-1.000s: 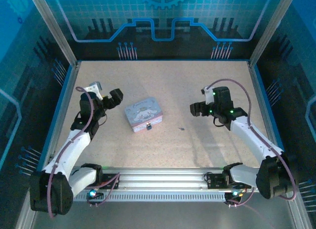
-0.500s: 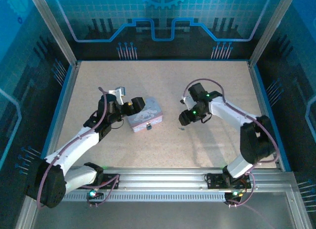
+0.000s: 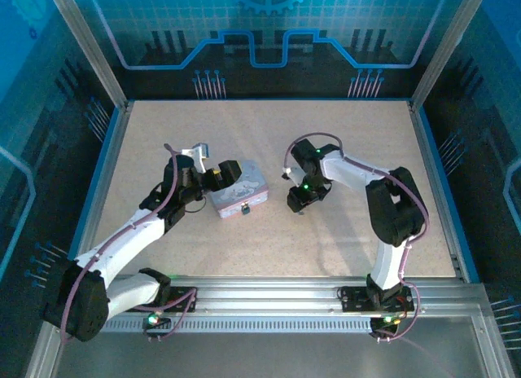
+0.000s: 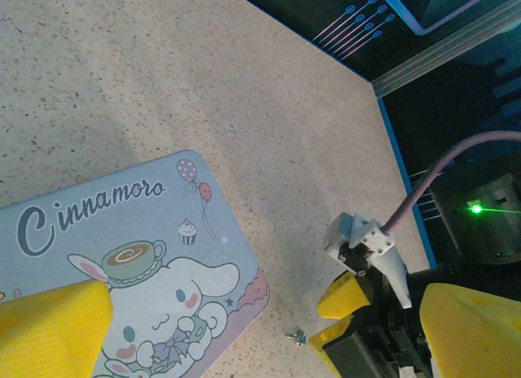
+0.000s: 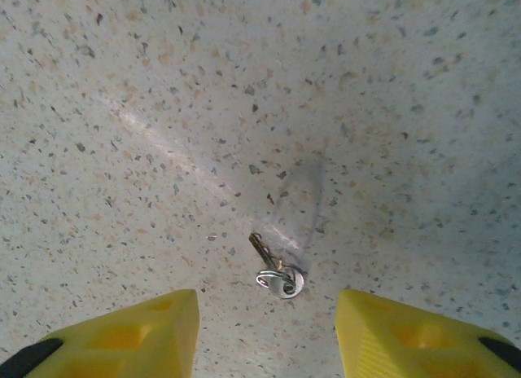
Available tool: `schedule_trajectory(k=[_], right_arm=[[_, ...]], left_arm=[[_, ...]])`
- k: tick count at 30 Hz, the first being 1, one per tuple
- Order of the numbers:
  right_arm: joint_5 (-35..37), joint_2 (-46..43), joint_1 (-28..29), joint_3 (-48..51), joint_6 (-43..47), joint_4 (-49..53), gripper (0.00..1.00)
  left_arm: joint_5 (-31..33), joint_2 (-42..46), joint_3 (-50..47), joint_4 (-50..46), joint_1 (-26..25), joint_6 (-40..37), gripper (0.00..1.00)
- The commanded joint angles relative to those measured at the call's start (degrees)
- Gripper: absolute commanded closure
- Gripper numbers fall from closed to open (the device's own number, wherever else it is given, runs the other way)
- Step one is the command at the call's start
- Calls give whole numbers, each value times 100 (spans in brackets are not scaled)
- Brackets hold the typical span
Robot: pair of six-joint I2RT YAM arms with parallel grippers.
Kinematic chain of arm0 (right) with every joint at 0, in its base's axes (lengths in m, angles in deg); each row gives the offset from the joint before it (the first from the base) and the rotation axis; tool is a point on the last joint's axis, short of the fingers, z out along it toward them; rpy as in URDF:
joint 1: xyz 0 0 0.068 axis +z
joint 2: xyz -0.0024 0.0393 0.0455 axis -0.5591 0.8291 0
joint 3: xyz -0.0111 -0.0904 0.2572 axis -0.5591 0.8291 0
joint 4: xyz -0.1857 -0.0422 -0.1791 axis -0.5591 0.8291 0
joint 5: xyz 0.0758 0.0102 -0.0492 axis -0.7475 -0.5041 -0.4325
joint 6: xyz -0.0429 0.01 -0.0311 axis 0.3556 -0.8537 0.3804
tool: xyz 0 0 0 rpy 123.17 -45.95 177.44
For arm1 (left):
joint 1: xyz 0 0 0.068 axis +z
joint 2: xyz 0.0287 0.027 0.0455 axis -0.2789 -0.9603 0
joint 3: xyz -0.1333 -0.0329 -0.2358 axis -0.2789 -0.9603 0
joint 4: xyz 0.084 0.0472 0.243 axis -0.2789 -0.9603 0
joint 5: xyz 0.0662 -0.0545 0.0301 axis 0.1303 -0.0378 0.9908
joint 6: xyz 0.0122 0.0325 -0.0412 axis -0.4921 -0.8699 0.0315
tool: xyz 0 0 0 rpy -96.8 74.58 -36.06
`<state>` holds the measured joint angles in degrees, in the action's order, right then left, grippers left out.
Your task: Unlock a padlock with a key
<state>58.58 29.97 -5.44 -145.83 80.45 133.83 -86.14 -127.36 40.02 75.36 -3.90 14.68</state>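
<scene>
The key [image 5: 277, 272], a tiny metal key on a small ring, lies flat on the speckled table. My right gripper [image 5: 269, 337] hangs just above it, open, its yellow fingers [image 5: 130, 329] on either side and not touching it. From above, the right gripper [image 3: 298, 200] covers most of the key [image 3: 299, 211]. The padlock [image 3: 244, 208] is a small dark body at the near edge of the lilac tin [image 3: 238, 191]. My left gripper [image 3: 221, 173] is wide open at the tin's left end. In the left wrist view the key [image 4: 297, 337] lies beside the tin [image 4: 122, 256].
The work surface is a speckled table [image 3: 269, 134] fenced by blue rails and dark walls. The right arm's forearm [image 3: 358, 178] reaches in from the right. Bare table lies behind and in front of the tin.
The right arm swung left and down onto the key while its jaws narrowed. The left arm came in to the tin's left end and has hardly moved since.
</scene>
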Motion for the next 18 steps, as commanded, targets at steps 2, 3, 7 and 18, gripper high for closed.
schedule_trajectory(k=[2,3,7,18], right_arm=[[99,246,96,-221,-33,315,53],[153,268,108,-223,-78,325,53],[401,365,183,-278,-286,391,53],[644,653,336,-332,-577,444,57]], left_arm=[[-72,-6,98,159,-36,58,1],[-76,-17,94,166,-38,65,1],[-66,-38,87,184,-38,83,1],[-71,-55,76,194,-38,104,1]])
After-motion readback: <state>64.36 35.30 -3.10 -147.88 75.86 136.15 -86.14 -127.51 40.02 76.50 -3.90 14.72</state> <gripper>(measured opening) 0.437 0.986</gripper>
